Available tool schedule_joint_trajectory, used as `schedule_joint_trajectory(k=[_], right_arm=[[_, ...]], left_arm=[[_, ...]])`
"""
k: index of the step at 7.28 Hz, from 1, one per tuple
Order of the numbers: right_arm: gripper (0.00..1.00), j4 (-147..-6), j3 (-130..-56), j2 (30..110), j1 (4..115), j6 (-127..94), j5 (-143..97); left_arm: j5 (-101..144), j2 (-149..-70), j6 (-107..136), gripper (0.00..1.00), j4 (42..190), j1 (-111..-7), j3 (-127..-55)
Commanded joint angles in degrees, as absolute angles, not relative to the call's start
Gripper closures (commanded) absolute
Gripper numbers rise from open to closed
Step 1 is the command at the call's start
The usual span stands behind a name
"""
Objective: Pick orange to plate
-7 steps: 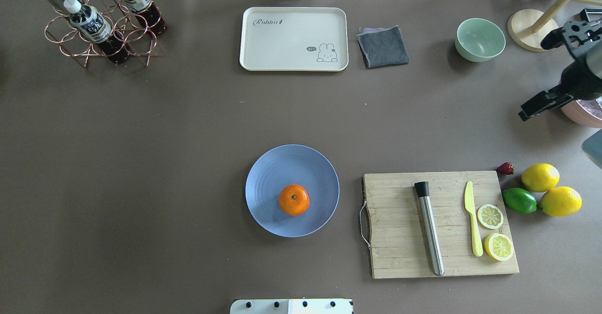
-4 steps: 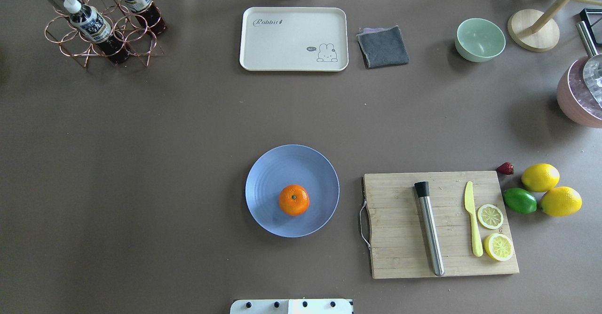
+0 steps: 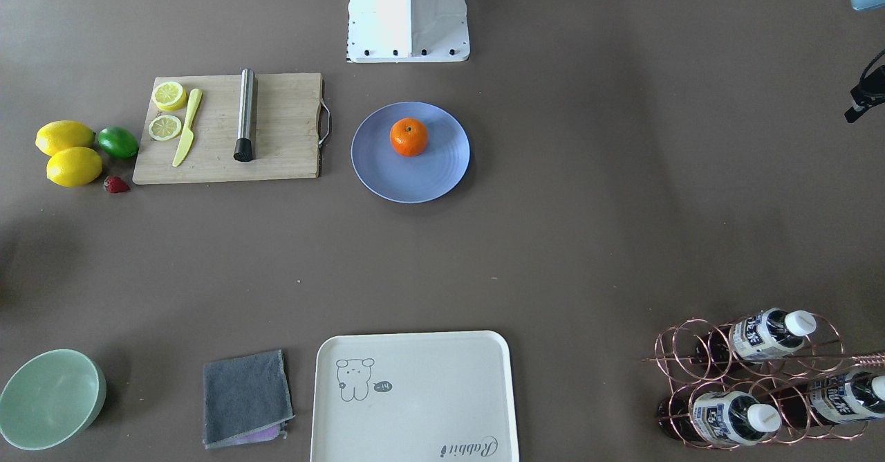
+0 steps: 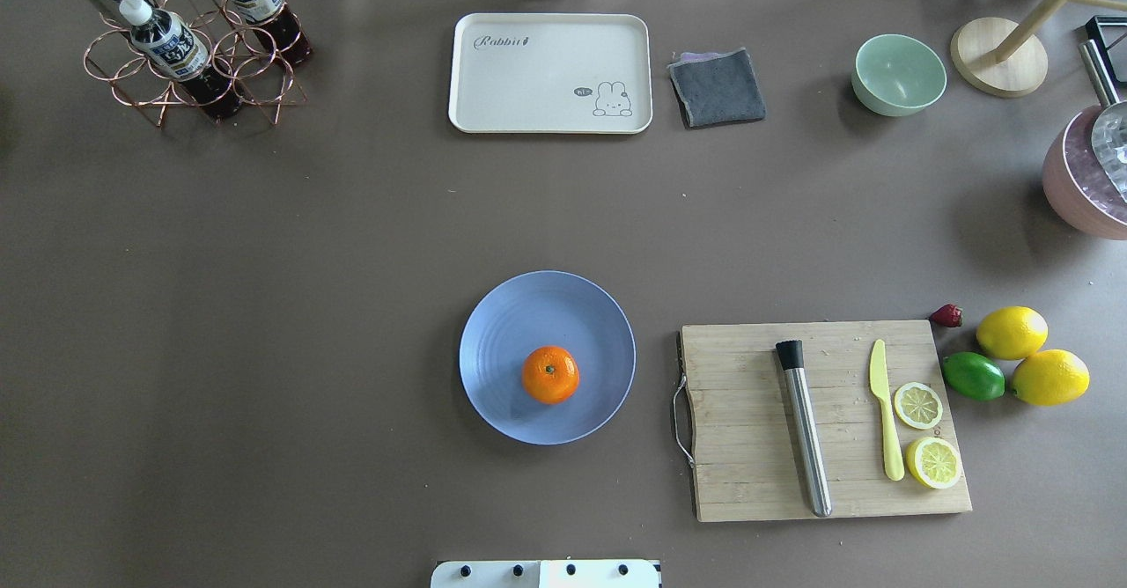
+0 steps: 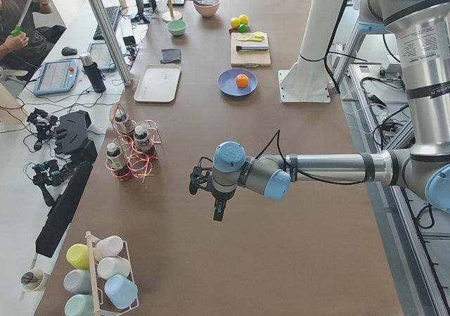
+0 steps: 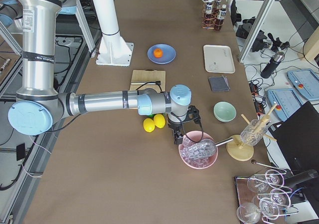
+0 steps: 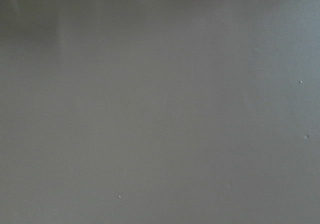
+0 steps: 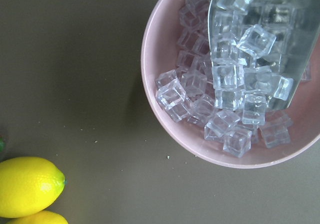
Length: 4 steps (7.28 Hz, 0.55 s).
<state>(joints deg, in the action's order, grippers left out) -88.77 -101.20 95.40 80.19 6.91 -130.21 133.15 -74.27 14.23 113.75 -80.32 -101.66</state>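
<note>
A small, round, bright-orange fruit, the orange (image 4: 550, 374), with a dark stem dimple, rests on a round, shallow blue-lavender plate (image 4: 515, 311) with faint concentric ridges. The plate lies toward the robot-side edge of the matte brown surface (image 4: 264, 306). The left gripper (image 5: 217, 210) and right gripper (image 6: 178, 137) hang well apart from it. How far open they are cannot be told.

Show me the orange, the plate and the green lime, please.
orange (image 4: 550, 374), overhead exterior view, on its top near the stem dimple.
plate (image 4: 528, 315), overhead exterior view, on a bare part of its floor.
green lime (image 4: 973, 376), overhead exterior view, on the middle of its skin.
</note>
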Motion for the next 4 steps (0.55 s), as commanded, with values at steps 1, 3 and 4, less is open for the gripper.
schedule_joint_trajectory(k=[1,3,4], right_arm=[[0.00,-88.77,-101.16,95.45,80.24,6.86,-130.34],[0.00,-88.77,-101.16,95.54,80.24,6.85,-130.52],[0.00,-88.77,-101.16,95.54,80.24,6.86,-130.52]], left_arm=[[133.15,-74.44,14.24,0.03,113.82,-80.33,-102.04],[133.15,-74.53,14.24,0.03,113.91,-80.33,-102.04],[133.15,-74.88,14.06,0.03,113.91,-80.33,-101.87]])
